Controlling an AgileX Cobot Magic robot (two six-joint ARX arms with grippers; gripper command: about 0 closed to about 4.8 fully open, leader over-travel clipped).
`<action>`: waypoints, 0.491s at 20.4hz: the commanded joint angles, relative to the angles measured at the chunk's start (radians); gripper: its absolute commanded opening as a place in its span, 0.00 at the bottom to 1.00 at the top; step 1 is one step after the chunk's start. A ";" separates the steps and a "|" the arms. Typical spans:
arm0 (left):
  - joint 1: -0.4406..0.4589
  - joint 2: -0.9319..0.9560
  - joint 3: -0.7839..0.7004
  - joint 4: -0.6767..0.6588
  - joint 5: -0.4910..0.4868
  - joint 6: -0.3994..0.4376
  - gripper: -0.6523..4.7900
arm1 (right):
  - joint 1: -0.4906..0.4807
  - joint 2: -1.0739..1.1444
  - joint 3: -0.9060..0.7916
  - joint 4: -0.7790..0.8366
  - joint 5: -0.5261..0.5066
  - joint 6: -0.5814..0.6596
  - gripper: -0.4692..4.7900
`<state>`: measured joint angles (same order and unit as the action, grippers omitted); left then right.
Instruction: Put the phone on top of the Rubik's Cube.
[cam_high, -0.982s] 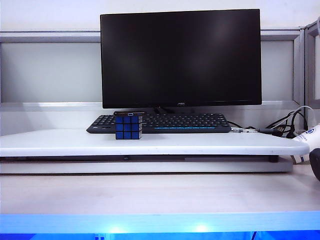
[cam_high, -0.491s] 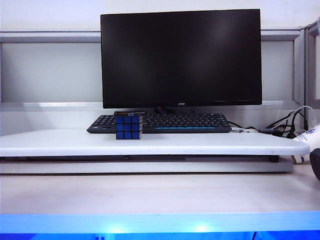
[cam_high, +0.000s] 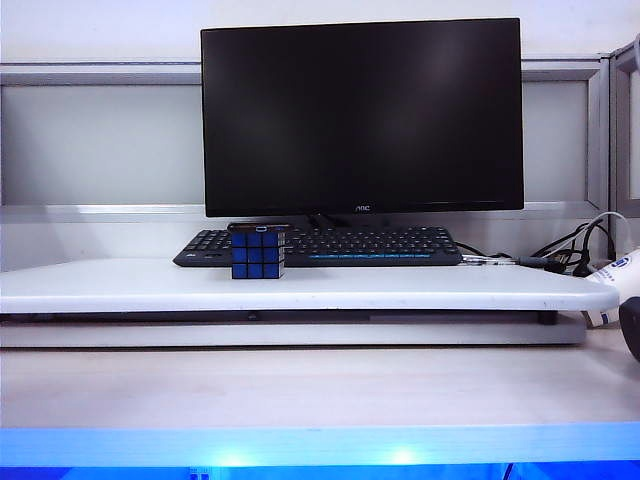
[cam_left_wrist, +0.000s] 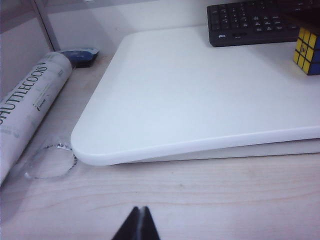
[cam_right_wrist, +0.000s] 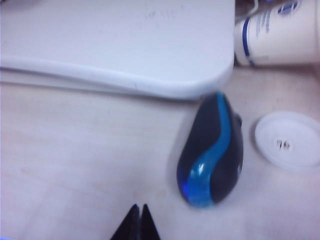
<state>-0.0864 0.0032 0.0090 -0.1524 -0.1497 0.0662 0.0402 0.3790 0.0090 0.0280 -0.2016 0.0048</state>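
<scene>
I see the Rubik's Cube showing blue squares with black grid lines from the exterior view; in the left wrist view it shows a yellow face too. Phone on top reads black. Monitor black, keyboard black with a blue strip. Raised board white, desk pale wood grain. Mouse black with a blue stripe. Cup white with blue print. Both claws, left claw and right claw, black.

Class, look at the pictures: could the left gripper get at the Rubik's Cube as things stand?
Probably yes. The left gripper, shut, hangs over the bare desk; the white board between it and the Rubik's Cube lies bare. The phone already lies on top.
</scene>
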 joint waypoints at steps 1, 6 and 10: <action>0.001 0.000 -0.002 -0.016 -0.004 -0.003 0.11 | 0.005 -0.045 0.000 0.029 0.001 -0.006 0.08; 0.001 0.000 -0.002 -0.016 -0.004 -0.003 0.11 | 0.004 -0.280 0.000 -0.132 0.002 -0.006 0.08; 0.000 0.000 -0.002 -0.015 -0.003 -0.003 0.11 | 0.003 -0.376 0.000 -0.166 0.003 -0.005 0.08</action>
<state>-0.0864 0.0032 0.0090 -0.1520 -0.1497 0.0662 0.0441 0.0044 0.0105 -0.1452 -0.2020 0.0017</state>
